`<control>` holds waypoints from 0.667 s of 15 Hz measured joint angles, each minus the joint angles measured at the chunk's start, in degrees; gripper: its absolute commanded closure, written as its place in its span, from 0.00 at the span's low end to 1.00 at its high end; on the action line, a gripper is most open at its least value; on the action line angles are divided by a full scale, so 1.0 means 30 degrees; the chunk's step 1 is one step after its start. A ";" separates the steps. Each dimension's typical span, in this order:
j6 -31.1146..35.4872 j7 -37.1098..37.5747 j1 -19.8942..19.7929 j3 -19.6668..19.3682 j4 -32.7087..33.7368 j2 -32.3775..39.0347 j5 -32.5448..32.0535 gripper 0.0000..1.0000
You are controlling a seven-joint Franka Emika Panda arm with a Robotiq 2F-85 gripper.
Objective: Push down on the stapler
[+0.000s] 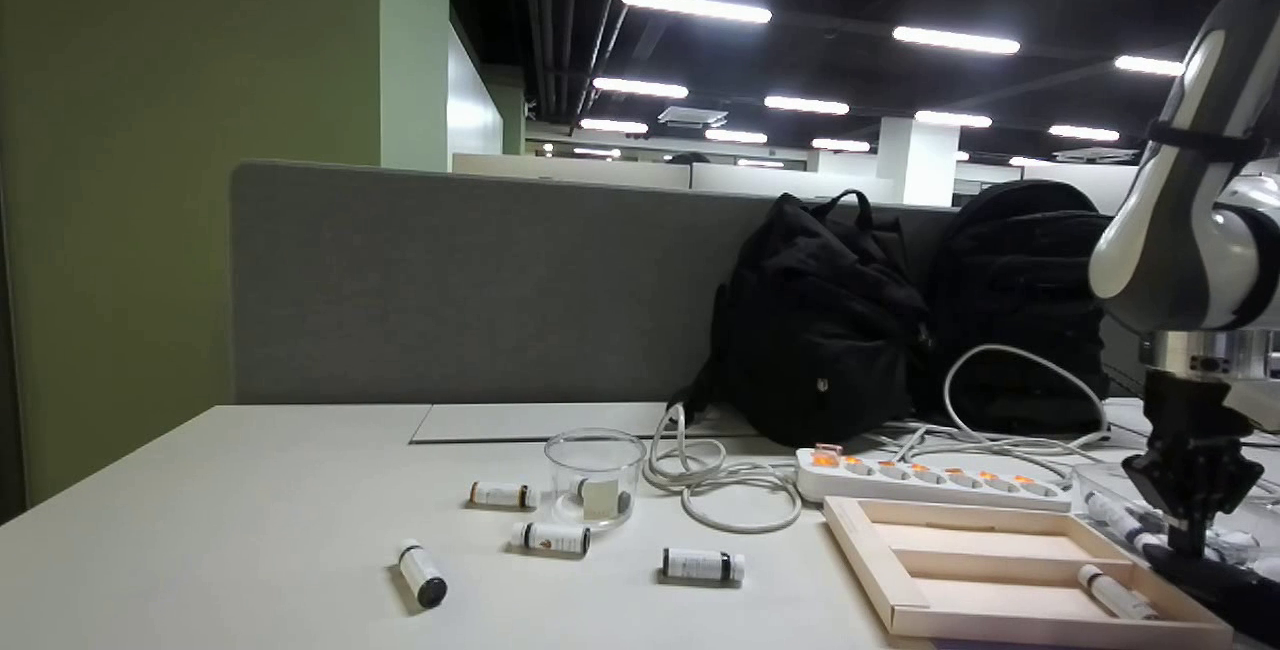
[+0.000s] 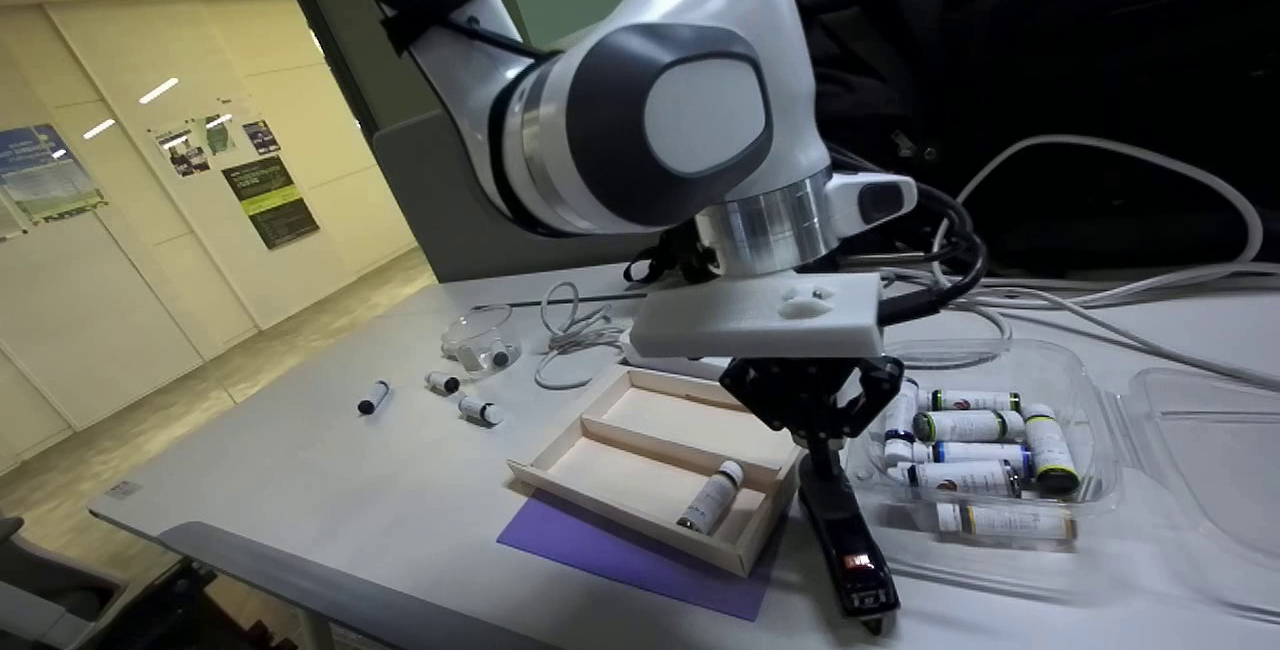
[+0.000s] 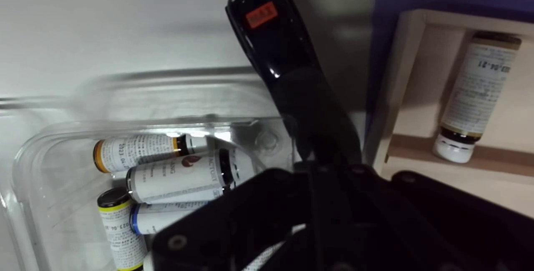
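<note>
So the stapler (image 2: 848, 545) is sitting on the white counter (image 2: 420, 495), in the strip between a shallow wooden tray (image 2: 610, 475) and a clear plastic container (image 2: 1050, 370). The tool (image 2: 822, 450) points straight down over it, tips at the end farthest from the orange sticker (image 3: 261, 15). Looks like they're touching the stapler there, but I can't tell if there's any real pressure on it. The fingers are right up against each other, about as narrow as it gets.

Rest of the counter: the tray has two compartments, with a small labelled bottle (image 2: 712, 497) lying in the one next to the purple sheet (image 2: 630, 560) that pokes out from underneath. The container holds a jumble of similar bottles (image 2: 965, 427). Well apart from that, four bottles (image 1: 703, 566) lie near a clear plastic cup (image 1: 594, 460); what's in the cup is hard to make out. A white power strip (image 1: 930, 480) runs just behind the tray, pale cables (image 1: 705, 478) looped beside it.

Room-wise, two black backpacks (image 1: 815, 320) stand by a gray divider panel (image 1: 480, 280), with a green wall (image 1: 190, 180) and rows of tube lights (image 1: 697, 6) overhead.
</note>
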 measured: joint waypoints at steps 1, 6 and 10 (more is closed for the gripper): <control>-0.0270 -0.0005 -0.0085 0.0071 0.0246 0.0194 0.0065 1.00; -0.1412 0.0038 0.0104 -0.0172 0.1081 0.0552 0.0077 1.00; -0.2196 0.0077 0.0478 -0.0459 0.1525 0.0701 0.0078 1.00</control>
